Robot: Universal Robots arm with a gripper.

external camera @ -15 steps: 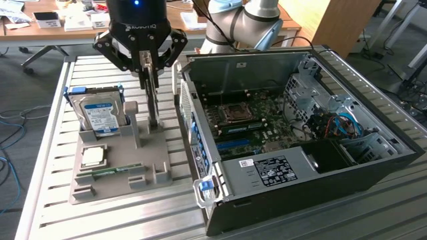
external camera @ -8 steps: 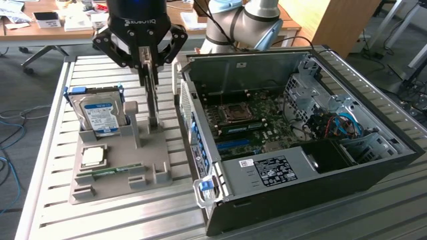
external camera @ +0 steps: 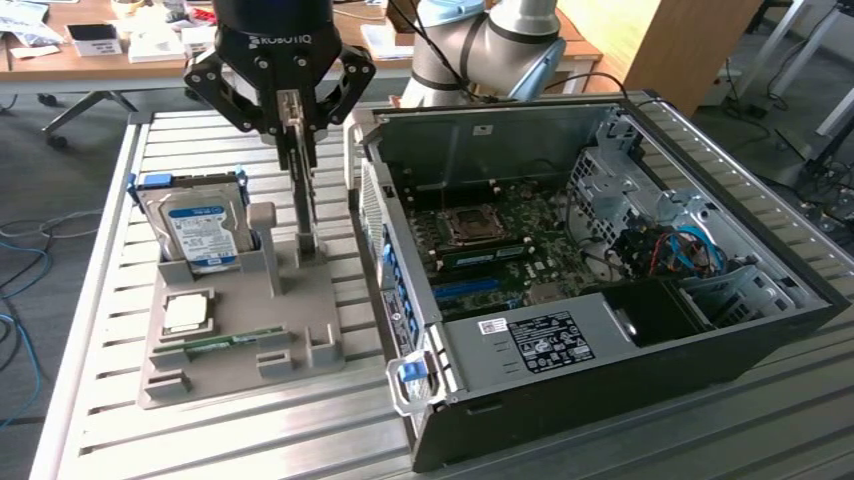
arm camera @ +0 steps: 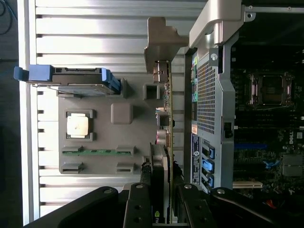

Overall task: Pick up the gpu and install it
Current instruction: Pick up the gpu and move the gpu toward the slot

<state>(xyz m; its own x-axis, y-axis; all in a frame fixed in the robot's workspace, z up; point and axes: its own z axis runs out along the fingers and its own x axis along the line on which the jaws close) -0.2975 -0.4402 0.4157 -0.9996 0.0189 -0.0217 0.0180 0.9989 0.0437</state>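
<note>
- Exterior view: my fingers (external camera: 288, 118) pinch the top edge of the gpu (external camera: 306, 195). The card stands upright with its lower end at the grey holder (external camera: 240, 350) on the slatted surface (external camera: 200, 440), between the hard drive (external camera: 200, 232) and the open computer case (external camera: 561, 400).
- Wrist view: the gpu (arm camera: 164, 142) appears edge-on, with one of my fingers (arm camera: 139, 206) on each side.
- The wrist view adds the holder's top face, with a processor chip (arm camera: 77, 126) and a green memory stick (arm camera: 97, 151) lying in recesses.

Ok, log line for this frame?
gripper shut on gpu | gpu upright at grey holder | open computer case beside, gpu not installed
</note>
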